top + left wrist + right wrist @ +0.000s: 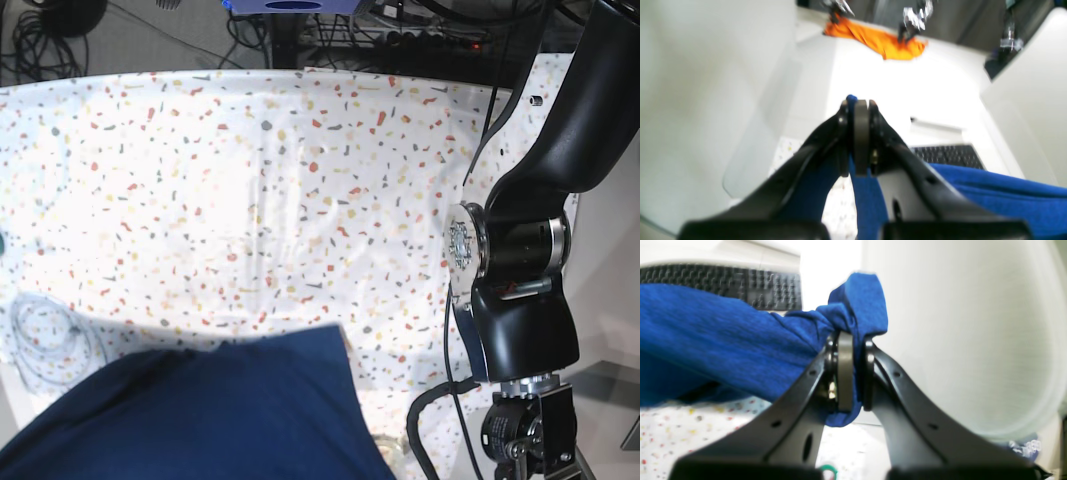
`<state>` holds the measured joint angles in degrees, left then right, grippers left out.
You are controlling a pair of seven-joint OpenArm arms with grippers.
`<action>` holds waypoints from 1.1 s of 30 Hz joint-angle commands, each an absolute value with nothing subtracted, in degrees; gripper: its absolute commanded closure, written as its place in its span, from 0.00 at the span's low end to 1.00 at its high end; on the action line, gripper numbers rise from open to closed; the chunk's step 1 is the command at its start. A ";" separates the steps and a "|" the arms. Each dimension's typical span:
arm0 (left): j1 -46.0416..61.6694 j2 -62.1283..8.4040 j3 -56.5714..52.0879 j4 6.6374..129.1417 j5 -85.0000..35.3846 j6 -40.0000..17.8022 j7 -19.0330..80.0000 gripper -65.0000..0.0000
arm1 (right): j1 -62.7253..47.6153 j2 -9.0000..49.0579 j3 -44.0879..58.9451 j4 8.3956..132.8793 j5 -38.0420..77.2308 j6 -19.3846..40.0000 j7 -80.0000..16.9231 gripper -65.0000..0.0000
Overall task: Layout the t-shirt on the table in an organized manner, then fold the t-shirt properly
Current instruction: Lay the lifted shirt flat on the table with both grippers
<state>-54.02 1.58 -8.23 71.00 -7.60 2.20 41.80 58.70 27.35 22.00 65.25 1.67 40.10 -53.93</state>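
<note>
Left gripper [858,136]: I'm pinching the shirt [990,196].
Right gripper [851,373]: I'm clamping its bunched edge.
Axis: shirt is stretching between both, above the table [300,180].

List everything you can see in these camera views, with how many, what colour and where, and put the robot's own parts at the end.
t-shirt: one, dark navy blue, bottom of the base view, pinched at two spots and held above the cloth.
table: one, white cloth with red, orange, yellow and grey flecks, filling most of the base view.
orange cloth: one, orange, far off at the top of the left wrist view, on another white surface.
keyboard: one, black, beyond the shirt in both wrist views.
cables: a loose coil, pale, left edge of the table.
left gripper: one, black, shut on the t-shirt.
right gripper: one, black, shut on the t-shirt.
arm: one in the base view, black, right side.
</note>
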 commanded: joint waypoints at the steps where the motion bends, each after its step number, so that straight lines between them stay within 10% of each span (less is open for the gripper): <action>1: -56.31 1.71 -8.22 74.59 -7.69 2.07 39.78 1.00 | 60.88 28.53 22.46 68.62 2.24 40.00 -52.62 0.99; 14: -24.13 -0.84 -5.85 99.82 -7.69 2.07 47.16 1.00 | 23.16 19.91 28.53 94.64 2.33 40.00 -59.38 0.99; 33: 22.81 -4.62 -12.88 96.31 -7.16 2.07 26.68 1.00 | -4.79 5.93 41.01 75.65 2.33 40.00 -38.20 0.99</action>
<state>23.18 -4.14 -12.53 95.09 -7.31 1.74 28.95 -5.30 5.15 40.71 74.91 1.50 39.94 -39.00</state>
